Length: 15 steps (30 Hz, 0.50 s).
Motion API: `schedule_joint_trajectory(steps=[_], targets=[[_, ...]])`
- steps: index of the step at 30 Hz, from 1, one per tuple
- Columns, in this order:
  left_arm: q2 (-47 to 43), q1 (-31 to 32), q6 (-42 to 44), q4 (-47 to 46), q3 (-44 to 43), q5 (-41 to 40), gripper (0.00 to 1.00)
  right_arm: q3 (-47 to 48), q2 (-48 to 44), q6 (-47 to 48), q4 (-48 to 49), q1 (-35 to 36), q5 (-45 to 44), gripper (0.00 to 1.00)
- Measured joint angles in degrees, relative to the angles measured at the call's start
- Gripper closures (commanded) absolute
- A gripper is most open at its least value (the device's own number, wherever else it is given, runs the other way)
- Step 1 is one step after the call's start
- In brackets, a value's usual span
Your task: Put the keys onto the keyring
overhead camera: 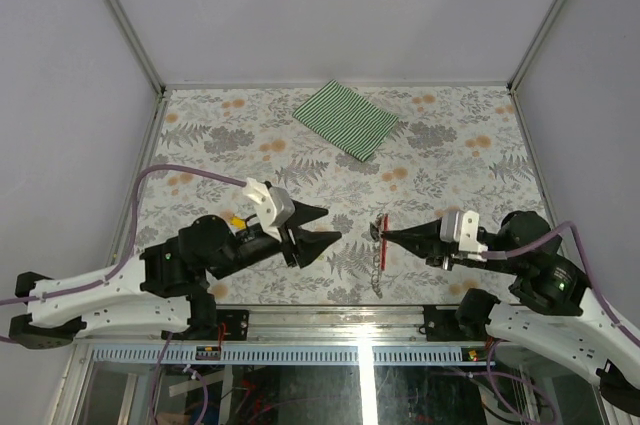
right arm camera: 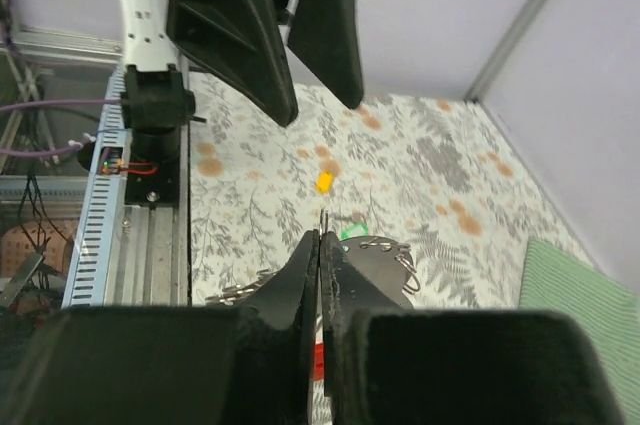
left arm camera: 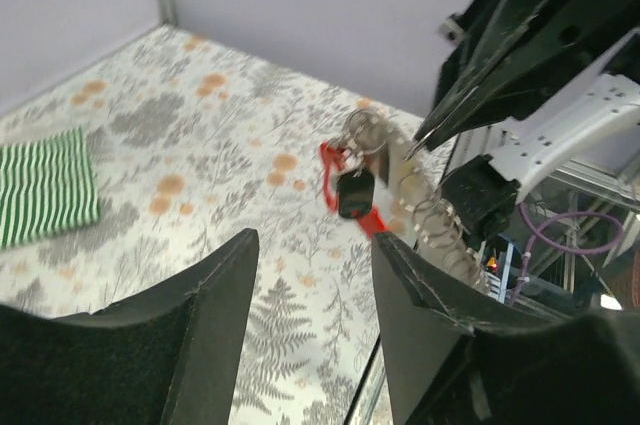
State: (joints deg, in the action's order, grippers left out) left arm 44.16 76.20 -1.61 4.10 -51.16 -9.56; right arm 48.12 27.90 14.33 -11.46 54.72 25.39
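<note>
Likely the thin grip is the danger: over the surface (overhead camera: 450, 145), the right jaws are pressed together on the keyring (overhead camera: 383, 226) by its red strap, chain dangling, so a nudge could twist it loose. The left jaws hang spread and empty, facing it closely. A yellow key (right arm camera: 325, 182) lies ahead of the right jaws, ungrasped.

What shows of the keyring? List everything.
The keyring is a thin red curved strap, plastic by its look, carrying a silver metal ring, a small dark tag and a coiled silver chain that trails downward. The right gripper is shut on it and holds it facing the open left gripper. No key can be seen on it.
</note>
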Motion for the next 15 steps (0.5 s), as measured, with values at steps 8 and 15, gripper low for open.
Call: schedule_joint_trajectory(steps=[8, 15], targets=[[-0.46, -8.57, -12.37, 7.93, 4.37, -6.43, 0.48, 0.02, -0.26, -5.79, -8.11, 0.0, -9.92, 1.0], [8.41, -30.93, -19.74, 12.55, 6.84, 1.31, 0.46, 0.02, 0.15, -9.92, -11.26, 0.02, -12.96, 1.0]])
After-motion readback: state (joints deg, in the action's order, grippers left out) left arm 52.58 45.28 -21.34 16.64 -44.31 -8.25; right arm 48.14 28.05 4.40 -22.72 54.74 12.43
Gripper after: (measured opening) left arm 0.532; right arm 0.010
